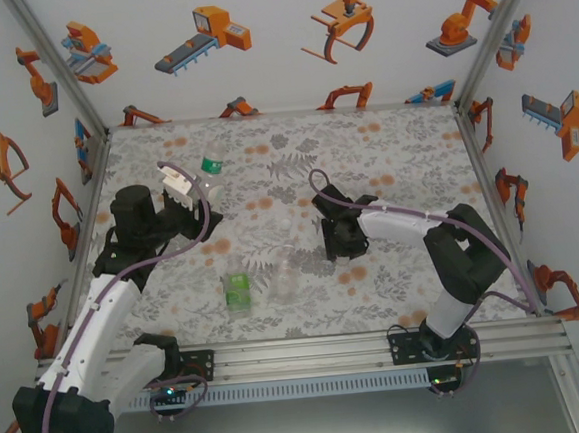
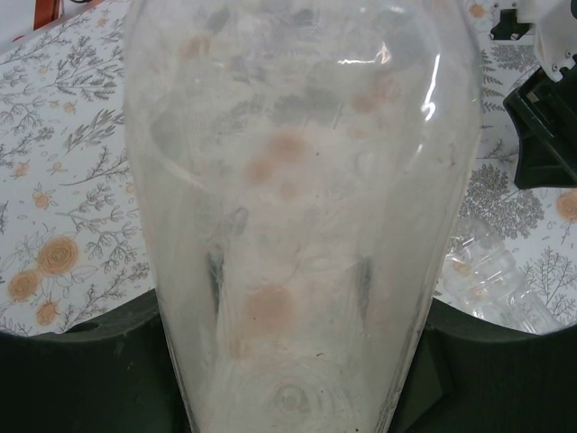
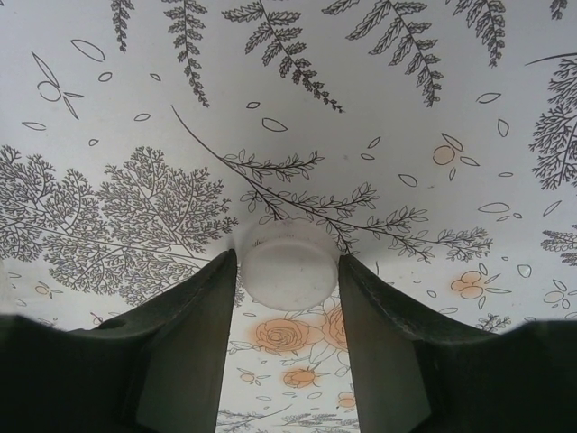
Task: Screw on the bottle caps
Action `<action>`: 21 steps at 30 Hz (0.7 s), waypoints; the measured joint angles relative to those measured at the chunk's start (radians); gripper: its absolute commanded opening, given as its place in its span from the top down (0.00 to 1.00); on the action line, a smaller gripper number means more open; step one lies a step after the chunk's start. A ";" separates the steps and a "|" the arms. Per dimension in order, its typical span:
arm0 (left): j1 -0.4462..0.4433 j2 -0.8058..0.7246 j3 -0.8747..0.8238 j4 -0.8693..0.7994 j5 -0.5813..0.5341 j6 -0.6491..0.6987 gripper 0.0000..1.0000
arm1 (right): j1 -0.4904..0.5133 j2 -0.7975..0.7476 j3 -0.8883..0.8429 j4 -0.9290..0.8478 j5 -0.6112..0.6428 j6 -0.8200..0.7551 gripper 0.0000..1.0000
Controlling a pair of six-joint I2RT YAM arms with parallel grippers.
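Note:
My left gripper (image 1: 189, 192) is shut on the tall clear bottle with the green neck band (image 1: 209, 169) and holds it off the mat at the left. In the left wrist view that bottle (image 2: 297, 180) stands close to the camera, with the dark fingers (image 2: 215, 271) showing through its wall. My right gripper (image 1: 335, 245) is down on the mat at the centre. Its two fingertips press the sides of a white bottle cap (image 3: 288, 262) that rests on the mat. A short green-labelled bottle (image 1: 237, 289) and a clear bottle (image 1: 284, 277) lie on their sides near the front.
The floral mat (image 1: 385, 149) runs to white printed walls at the back and both sides. An aluminium rail (image 1: 310, 353) with the arm bases runs along the near edge. A small pale spot (image 1: 288, 221) lies on the mat left of the right gripper.

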 measured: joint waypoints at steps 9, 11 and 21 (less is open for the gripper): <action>-0.002 0.000 0.000 0.000 0.000 0.001 0.99 | 0.001 -0.002 0.000 0.000 0.000 0.000 0.66; -0.007 0.002 0.000 0.000 0.003 0.007 1.00 | 0.001 -0.006 0.000 0.000 0.000 -0.004 0.68; -0.108 0.013 0.032 -0.079 0.075 0.150 1.00 | 0.001 -0.293 0.005 0.038 -0.028 -0.161 0.73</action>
